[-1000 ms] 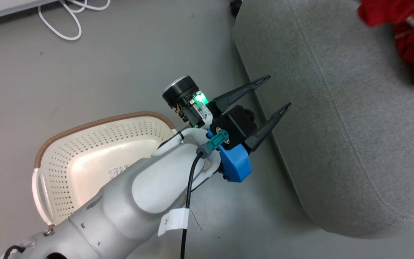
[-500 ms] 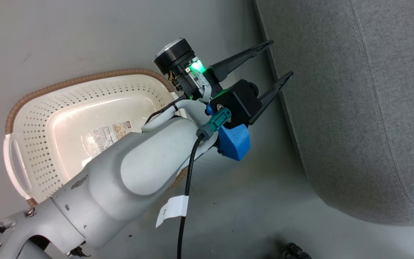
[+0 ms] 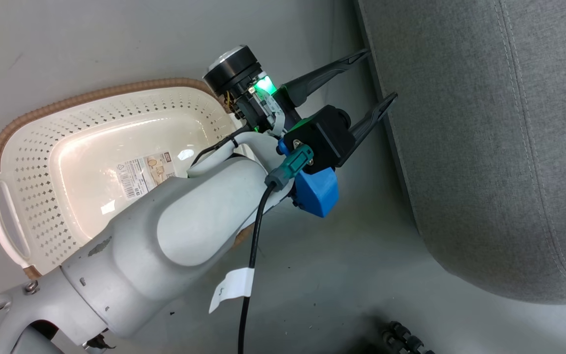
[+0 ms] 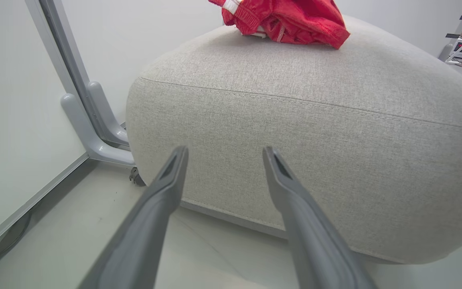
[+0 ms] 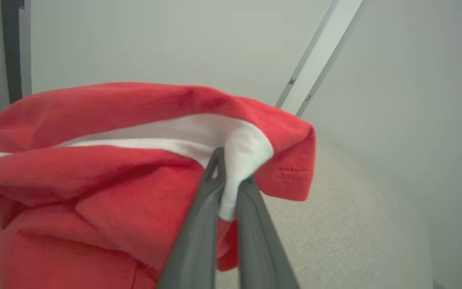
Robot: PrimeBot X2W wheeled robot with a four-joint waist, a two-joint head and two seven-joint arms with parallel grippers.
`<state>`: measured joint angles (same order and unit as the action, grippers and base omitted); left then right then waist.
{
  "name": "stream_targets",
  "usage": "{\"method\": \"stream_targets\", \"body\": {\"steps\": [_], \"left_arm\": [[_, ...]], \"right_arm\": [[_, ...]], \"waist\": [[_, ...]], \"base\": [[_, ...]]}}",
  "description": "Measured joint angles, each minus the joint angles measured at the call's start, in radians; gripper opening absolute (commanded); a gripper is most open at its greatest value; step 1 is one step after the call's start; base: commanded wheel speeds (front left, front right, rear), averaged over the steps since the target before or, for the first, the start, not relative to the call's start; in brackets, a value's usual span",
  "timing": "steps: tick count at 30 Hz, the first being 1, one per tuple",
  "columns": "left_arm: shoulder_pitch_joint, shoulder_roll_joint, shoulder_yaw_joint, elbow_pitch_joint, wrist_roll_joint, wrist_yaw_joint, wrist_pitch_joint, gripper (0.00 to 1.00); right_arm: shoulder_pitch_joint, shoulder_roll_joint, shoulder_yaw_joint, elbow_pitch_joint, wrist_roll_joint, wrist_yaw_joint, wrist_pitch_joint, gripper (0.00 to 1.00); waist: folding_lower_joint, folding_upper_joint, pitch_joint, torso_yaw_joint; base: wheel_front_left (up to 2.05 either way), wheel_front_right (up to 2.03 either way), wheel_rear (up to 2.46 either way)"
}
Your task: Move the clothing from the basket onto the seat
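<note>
The rounded, grey woven-fabric seat (image 4: 295, 120) is carrying crumpled red clothing (image 4: 291, 20) on top. The perforated cream basket (image 3: 91, 147) is sitting beside the seat. The left gripper (image 3: 380, 73) is gaping, empty, at the seat's side. The right gripper (image 5: 231, 176) is pinching the white trim of another red garment (image 5: 94, 168) over the seat.

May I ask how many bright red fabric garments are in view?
2 at most: one garment crumpled atop the light grey fabric seat, another garment pinched in the right gripper over it. Possibly the same one seen twice; the forearm hides part of the cream perforated basket.
</note>
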<state>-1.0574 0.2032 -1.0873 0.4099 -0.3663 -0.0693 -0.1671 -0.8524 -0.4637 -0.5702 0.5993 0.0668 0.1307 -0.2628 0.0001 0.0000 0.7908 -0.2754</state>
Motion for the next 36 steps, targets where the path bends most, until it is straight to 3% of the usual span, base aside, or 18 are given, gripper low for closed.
{"method": "stream_targets", "body": {"steps": [8,9,10,11,12,20,24,29,36], "left_arm": [[0.0,0.011,-0.006,-0.009,-0.003,0.007,0.004,1.0],[0.0,0.011,-0.007,-0.009,-0.004,0.008,0.004,1.0],[0.0,0.011,-0.007,-0.008,-0.006,0.008,0.004,1.0],[0.0,0.011,-0.007,-0.007,-0.01,0.009,0.002,1.0],[0.0,0.011,-0.007,-0.006,-0.011,0.011,-0.002,1.0],[0.039,-0.014,-0.01,0.022,-0.035,0.019,-0.048,1.0],[0.081,-0.021,0.01,0.039,-0.058,0.034,-0.077,1.0],[0.132,-0.026,0.052,0.041,-0.076,0.055,-0.092,1.0],[0.277,-0.019,0.22,-0.062,-0.054,0.113,-0.095,1.0]], "right_arm": [[0.005,0.017,-0.007,0.092,-0.016,0.0,0.0,0.0],[0.007,0.016,-0.009,0.097,-0.014,0.0,0.0,0.06],[0.008,0.014,-0.011,0.098,-0.01,0.0,0.0,0.31],[0.01,0.011,-0.016,0.098,-0.006,0.0,0.0,0.91],[0.014,0.007,-0.02,0.1,0.003,0.0,0.0,1.0],[0.156,-0.035,-0.021,0.074,0.06,0.0,0.0,1.0],[0.241,-0.031,0.003,-0.052,0.065,0.0,0.0,1.0],[0.297,-0.005,0.091,-0.189,0.066,0.0,0.0,1.0],[0.405,0.08,0.282,-0.356,0.045,0.0,0.0,1.0]], "waist": [[0.0,0.0001,0.007,0.002],[0.0,0.0,0.005,0.002],[0.0,0.0,0.002,0.002],[0.0,0.0,-0.002,0.001],[0.0,0.0,-0.007,0.001],[-0.0001,0.0001,-0.097,-0.001],[-0.0001,0.0001,-0.17,0.003],[-0.0002,0.0001,-0.249,0.013],[-0.0002,0.0001,-0.372,0.067]], "base": [[0.0,0.0,0.0],[0.0,0.0,0.0],[0.0,0.0,0.0],[0.0,0.0,0.0],[0.0,0.0,0.0],[0.0,0.0,0.0],[0.0,0.0,0.0],[0.0,0.0,0.0],[0.0,0.0,0.0]]}}
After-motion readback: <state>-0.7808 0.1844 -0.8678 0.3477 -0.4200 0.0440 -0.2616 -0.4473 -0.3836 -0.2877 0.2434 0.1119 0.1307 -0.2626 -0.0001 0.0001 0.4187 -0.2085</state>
